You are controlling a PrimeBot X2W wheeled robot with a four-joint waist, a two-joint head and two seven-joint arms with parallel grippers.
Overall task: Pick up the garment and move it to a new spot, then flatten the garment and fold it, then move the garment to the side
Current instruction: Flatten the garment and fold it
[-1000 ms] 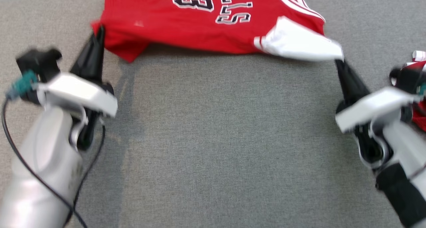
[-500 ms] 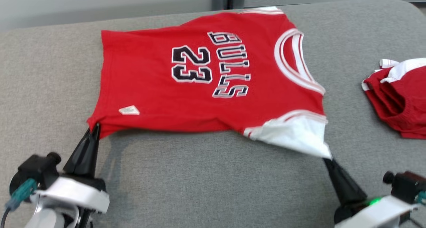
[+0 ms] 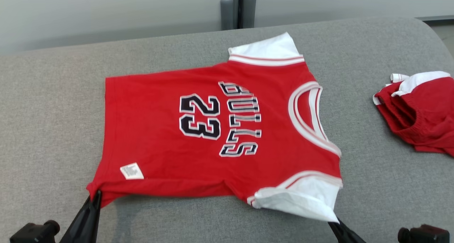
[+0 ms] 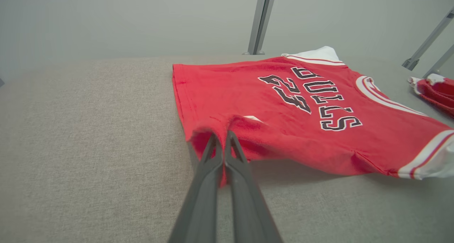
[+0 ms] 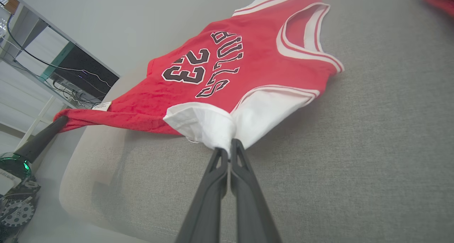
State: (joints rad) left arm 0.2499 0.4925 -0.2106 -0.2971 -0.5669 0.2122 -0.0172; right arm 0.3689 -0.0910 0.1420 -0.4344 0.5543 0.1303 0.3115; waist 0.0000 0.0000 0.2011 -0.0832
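Red white-sleeved cloth jersey (image 3: 212, 129) is spread on the grey fabric desk (image 3: 53, 94). Left tool (image 3: 96, 197) is clenched on its hem corner at 7 o'clock, right tool (image 3: 337, 224) on a sleeve at 5 o'clock. Even outward tension is advised before lowering

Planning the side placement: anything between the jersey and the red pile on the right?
No, only bare grey cushion separates the jersey from the red pile, clear in the head view.

I log the jersey (image 3: 159, 129) spread mid-worktop (image 3: 53, 111), with a second garment (image 3: 425, 111) well apart to its right.
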